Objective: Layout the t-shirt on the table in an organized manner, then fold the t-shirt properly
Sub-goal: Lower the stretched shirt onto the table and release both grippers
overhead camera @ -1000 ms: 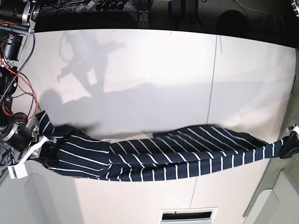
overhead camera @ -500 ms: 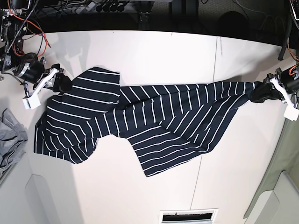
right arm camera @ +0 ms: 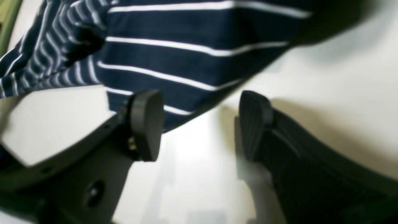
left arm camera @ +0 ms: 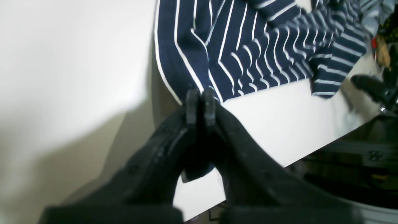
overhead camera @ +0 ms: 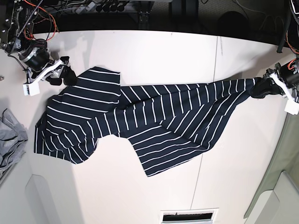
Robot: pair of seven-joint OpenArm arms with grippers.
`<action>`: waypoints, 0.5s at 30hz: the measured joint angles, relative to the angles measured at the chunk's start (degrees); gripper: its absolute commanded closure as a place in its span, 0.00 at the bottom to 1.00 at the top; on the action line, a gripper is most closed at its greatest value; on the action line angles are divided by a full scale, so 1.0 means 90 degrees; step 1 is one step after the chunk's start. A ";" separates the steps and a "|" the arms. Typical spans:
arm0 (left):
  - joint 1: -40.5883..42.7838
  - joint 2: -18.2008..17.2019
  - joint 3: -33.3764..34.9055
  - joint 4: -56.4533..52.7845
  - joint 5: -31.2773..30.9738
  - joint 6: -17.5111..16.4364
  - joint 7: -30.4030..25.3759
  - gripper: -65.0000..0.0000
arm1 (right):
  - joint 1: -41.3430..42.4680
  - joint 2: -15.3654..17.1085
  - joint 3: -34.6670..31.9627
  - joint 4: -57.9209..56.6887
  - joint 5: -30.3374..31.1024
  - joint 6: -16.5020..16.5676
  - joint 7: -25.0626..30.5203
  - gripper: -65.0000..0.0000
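The t-shirt [overhead camera: 154, 128] lay spread but rumpled across the white worktop [overhead camera: 154, 56], stretched toward my left side. My left end effector [left arm camera: 200, 104] was pinched tight on one corner of the t-shirt at the worktop's edge. My right end effector [right arm camera: 200, 124] stood wide apart, holding nothing, just beside the t-shirt's opposite corner. A grey cloth [overhead camera: 10, 140] sat at the worktop's end.

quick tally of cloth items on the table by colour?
Navy striped: 1, the t-shirt
Plain grey: 1, a garment at the table edge, partly cut off by the frame
Total: 2
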 measured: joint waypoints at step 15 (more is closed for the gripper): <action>0.0002 -0.0002 0.0000 0.0000 0.0515 -0.0002 -0.0223 1.00 | 0.0527 -0.0124 -0.0019 -0.0913 -0.0843 -0.0121 0.0629 0.42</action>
